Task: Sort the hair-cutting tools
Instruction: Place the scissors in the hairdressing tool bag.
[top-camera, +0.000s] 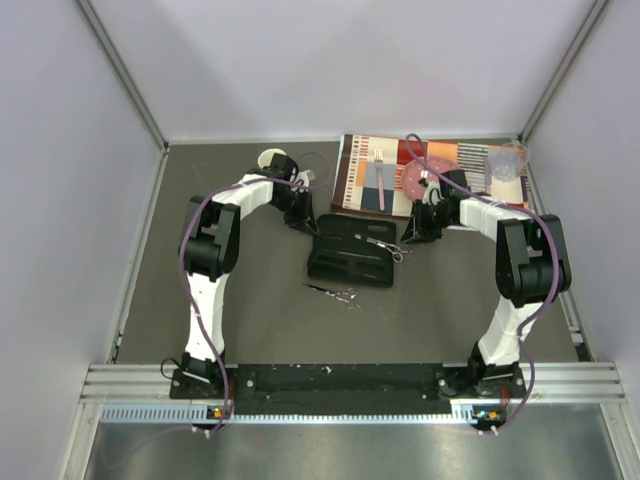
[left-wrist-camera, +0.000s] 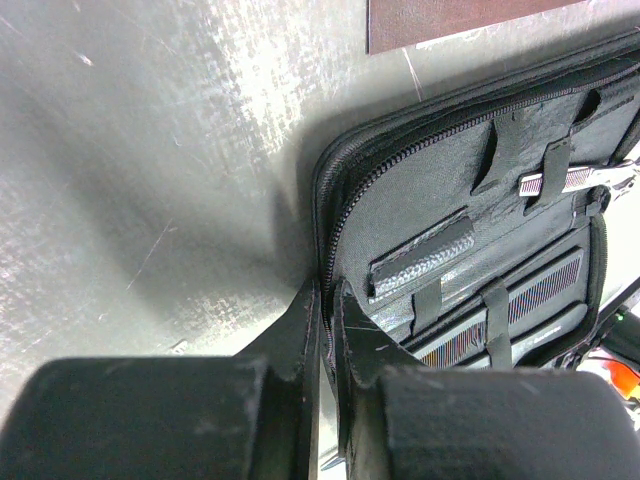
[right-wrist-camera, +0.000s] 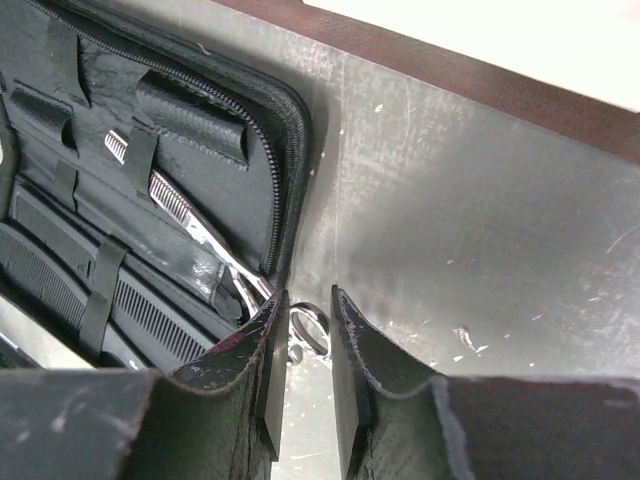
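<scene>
Landmark: we place everything against the open black zip case (top-camera: 350, 258), which lies flat in the middle of the tabletop (top-camera: 250, 310).
Left arm: the left end effector (left-wrist-camera: 325, 300) sits at the case's far left corner. Its fingers are pressed together on the zippered rim and clamp it.
Right arm: the right end effector (right-wrist-camera: 308, 297) sits at the case's far right corner. Its jaws stand narrowly apart, with a finger ring of the strapped scissors between them. We cannot tell whether they press on the ring.
Strapped scissors (right-wrist-camera: 185, 212): silver, tucked under elastic straps in the case's far half, with the blades inside. The rings poke out past the case's right edge.
Loose scissors (top-camera: 337, 293): thin and silver, on the bare tabletop just in front of the case's near edge, not touching it.
Black comb (left-wrist-camera: 545, 290): inside the case under the straps, on the near side of the strapped scissors. We see teeth in two strips and cannot tell whether that is one comb or two.
Fork (top-camera: 380, 180): pinkish handle, on a striped mat (top-camera: 355, 175) just beyond the case's far edge.
Clear cup (top-camera: 505, 162): beyond the case and well off to its right.
</scene>
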